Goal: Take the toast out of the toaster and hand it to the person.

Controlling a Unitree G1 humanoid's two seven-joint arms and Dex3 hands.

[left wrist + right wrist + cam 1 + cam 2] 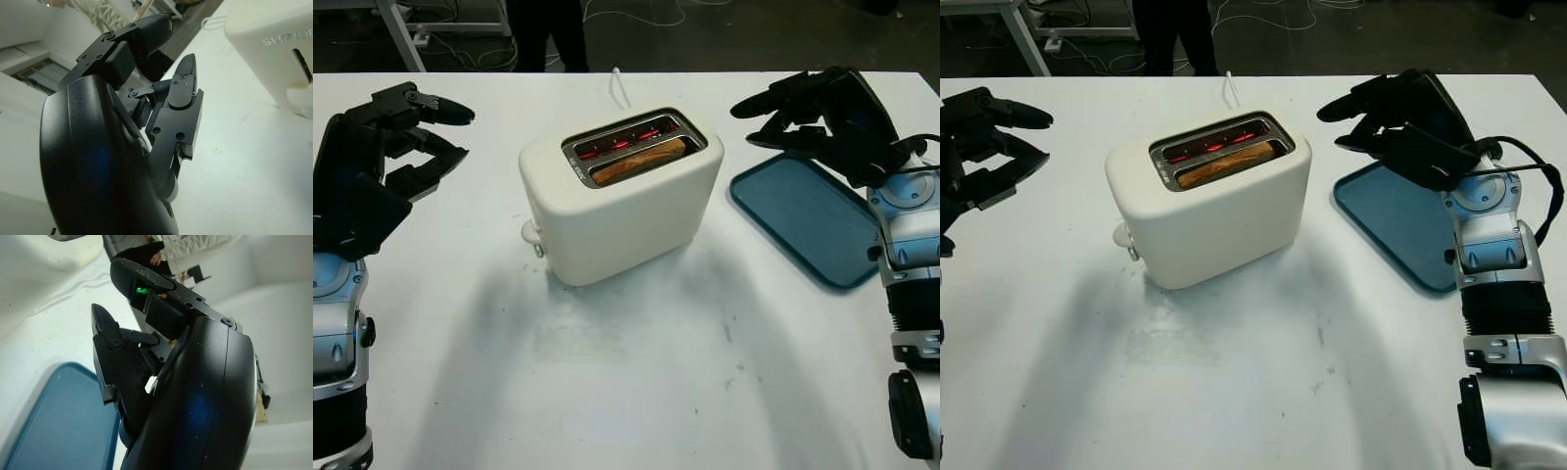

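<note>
Toaster [622,201] on white table [636,372], dark floor [754,34]

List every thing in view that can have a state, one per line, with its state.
toaster: upright on the table, elements glowing red in the far slot.
toast: seated in the near slot, not yet lifted out.
tray: flat on the table, nothing on it.
left hand: open, off the toaster's left side, holding nothing.
right hand: open, above the tray's far end, holding nothing.
person: standing beyond the table's far edge.
</note>
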